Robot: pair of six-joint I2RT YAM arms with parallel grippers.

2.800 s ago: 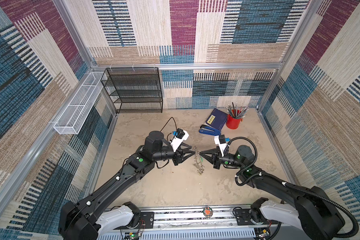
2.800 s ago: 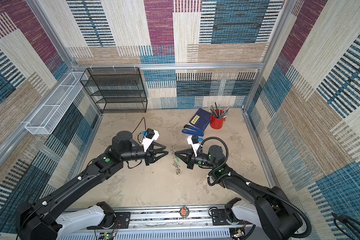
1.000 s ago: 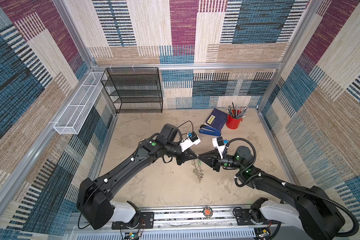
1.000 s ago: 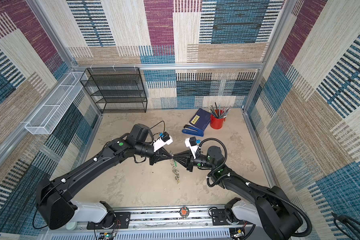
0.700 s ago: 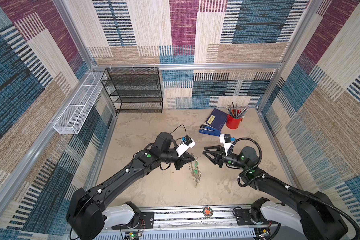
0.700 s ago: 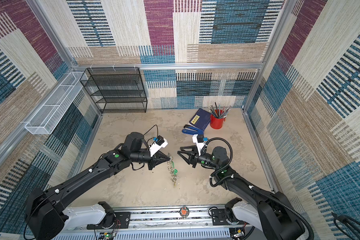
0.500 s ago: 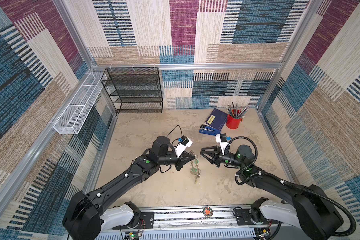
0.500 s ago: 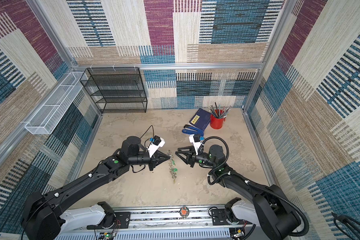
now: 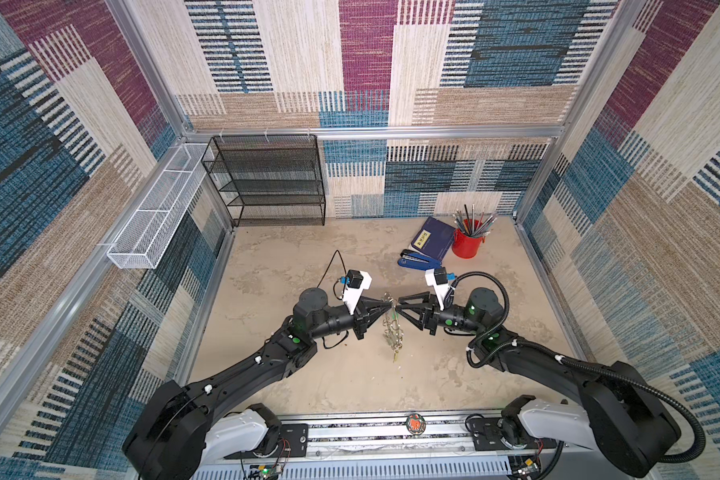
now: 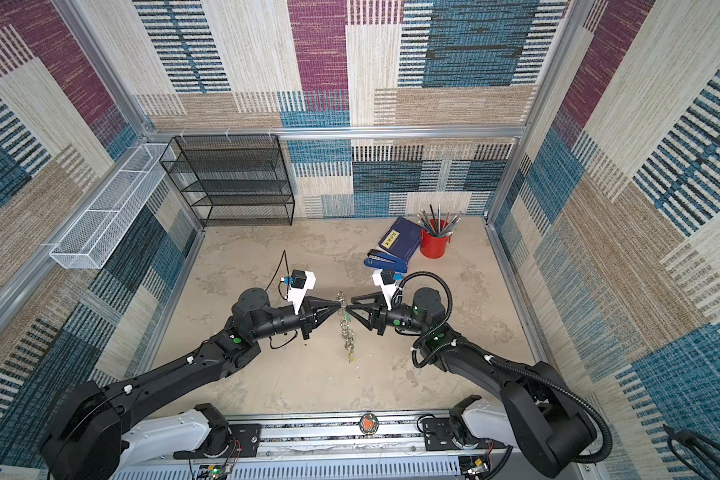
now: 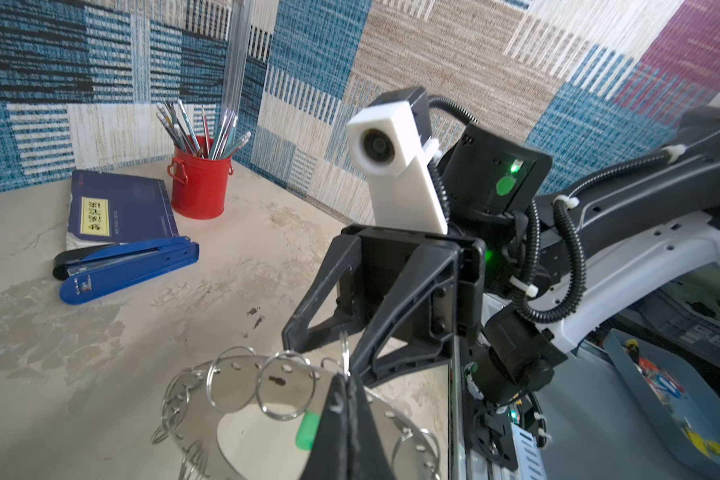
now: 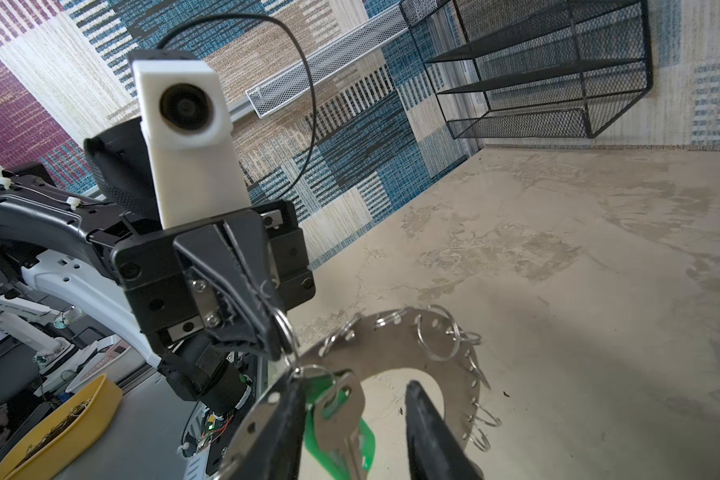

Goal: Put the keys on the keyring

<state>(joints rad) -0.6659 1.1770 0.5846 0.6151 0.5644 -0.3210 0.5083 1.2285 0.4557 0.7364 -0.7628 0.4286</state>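
Observation:
The keyring (image 9: 391,328) is a flat grey metal disc (image 12: 391,345) edged with small split rings, and it hangs edge-on above the table in both top views (image 10: 347,332). My left gripper (image 9: 390,309) (image 11: 346,376) is shut on one split ring at the disc's top. A silver key (image 12: 337,411) with a green tag (image 12: 364,440) (image 11: 308,424) dangles from a ring beside that grip. My right gripper (image 9: 399,305) (image 12: 352,384) faces the left one, open, with its fingers either side of that key. A yellowish tag (image 9: 395,356) hangs at the keyring's lowest end.
A blue stapler (image 9: 418,262), a navy notebook (image 9: 433,239) and a red cup of pencils (image 9: 467,245) sit at the back right. A black mesh shelf (image 9: 275,183) stands at the back left, and a white wire basket (image 9: 159,208) hangs on the left wall.
The right gripper let go, opened and drew back a little, then came in again to the keyring. The left gripper has gone from open to shut on the ring, with the keyring swinging slightly.

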